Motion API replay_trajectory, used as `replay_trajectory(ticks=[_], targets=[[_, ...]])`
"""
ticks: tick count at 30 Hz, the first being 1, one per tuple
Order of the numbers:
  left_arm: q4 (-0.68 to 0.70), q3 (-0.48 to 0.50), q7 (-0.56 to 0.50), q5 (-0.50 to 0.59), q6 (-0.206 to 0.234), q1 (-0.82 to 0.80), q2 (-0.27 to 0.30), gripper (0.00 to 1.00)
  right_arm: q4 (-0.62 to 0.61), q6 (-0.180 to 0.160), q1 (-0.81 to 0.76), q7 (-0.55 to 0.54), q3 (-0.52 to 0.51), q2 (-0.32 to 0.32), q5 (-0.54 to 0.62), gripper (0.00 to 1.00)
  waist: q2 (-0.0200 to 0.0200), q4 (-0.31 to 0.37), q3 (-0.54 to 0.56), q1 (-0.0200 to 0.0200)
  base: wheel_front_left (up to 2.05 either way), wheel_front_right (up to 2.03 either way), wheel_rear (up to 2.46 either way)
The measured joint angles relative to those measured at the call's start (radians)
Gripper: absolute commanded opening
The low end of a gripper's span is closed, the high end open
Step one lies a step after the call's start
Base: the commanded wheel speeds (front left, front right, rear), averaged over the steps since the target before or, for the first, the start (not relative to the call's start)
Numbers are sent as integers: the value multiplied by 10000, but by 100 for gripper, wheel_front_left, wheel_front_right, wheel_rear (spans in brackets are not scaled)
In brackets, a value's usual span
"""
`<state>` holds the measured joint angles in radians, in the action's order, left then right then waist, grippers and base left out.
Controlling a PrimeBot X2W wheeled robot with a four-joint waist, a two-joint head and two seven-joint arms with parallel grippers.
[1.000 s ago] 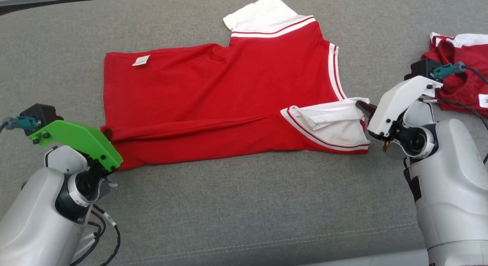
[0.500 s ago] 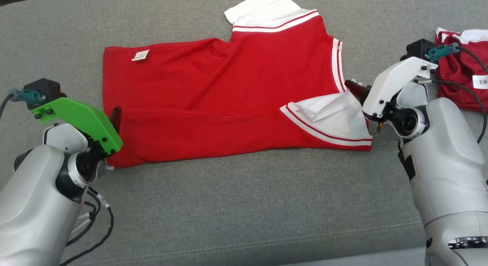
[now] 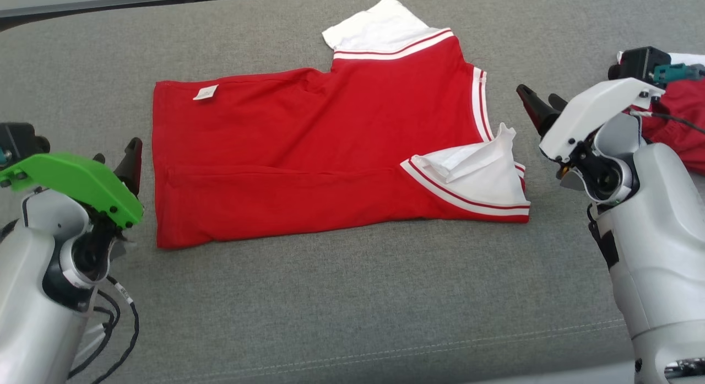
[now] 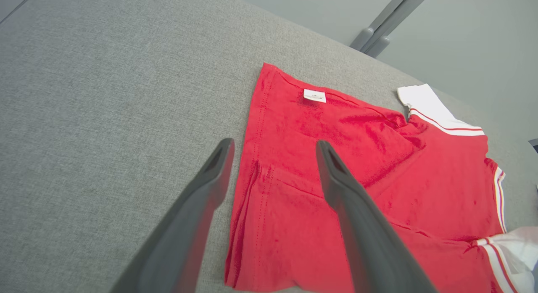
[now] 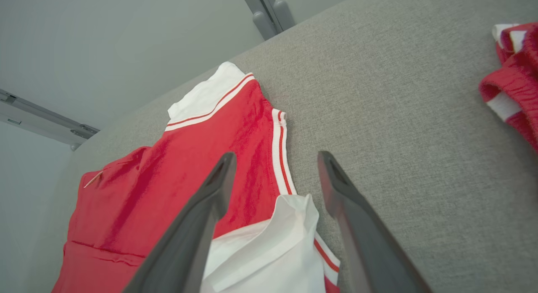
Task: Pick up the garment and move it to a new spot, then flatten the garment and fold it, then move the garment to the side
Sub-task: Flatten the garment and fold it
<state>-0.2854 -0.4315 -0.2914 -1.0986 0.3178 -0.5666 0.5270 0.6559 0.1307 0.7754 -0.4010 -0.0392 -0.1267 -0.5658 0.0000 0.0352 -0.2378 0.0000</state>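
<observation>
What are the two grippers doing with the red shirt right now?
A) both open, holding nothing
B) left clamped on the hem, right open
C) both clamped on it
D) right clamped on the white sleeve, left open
A: the left gripper and right gripper have fingers spread, one off each end of the red shirt, which lies on the grey surface.

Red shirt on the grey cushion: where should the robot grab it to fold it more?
Probably its two short ends: left gripper on the hem, right gripper on the white sleeve, each coming in low from outside. The red shirt lies flat, so only its edges give the fingers something to pinch, and the sleeve's tip sticks up.
</observation>
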Motion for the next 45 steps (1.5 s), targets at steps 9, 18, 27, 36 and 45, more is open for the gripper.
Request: replay_trajectory(ticks=[9, 18, 27, 36, 45], targets=[[1417, -119, 1628, 299, -82, 2449, -138, 100, -1985, 0, -2388, 1246, 558, -725, -897, 100, 1, -27, 469, 0, 0, 0, 0], [1091, -520, 2130, 368, 182, 3337, -809, 100, -3283, 0, -4109, 1651, 334, -614, -1104, 100, 0, 23, 632, 0, 0, 0, 0], [-451, -127, 1973, -199, 313, 2943, -1335, 100, -3868, 0, -4420, 1546, 408, -215, -1020, 100, 0, 292, 423, 0, 0, 0, 0], [-1496, 428, 2182, -623, 52, 2359, -1588, 64, -4029, 0, -4402, 1517, 416, -136, -1028, 100, 0, 634, 47, 0, 0, 0, 0], [-1870, 437, 2483, -692, -345, 2037, -1758, 0, -3837, 0, -4415, 1611, 470, 35, -1106, 100, 1, 662, -136, 0, 0, 0, 0]])
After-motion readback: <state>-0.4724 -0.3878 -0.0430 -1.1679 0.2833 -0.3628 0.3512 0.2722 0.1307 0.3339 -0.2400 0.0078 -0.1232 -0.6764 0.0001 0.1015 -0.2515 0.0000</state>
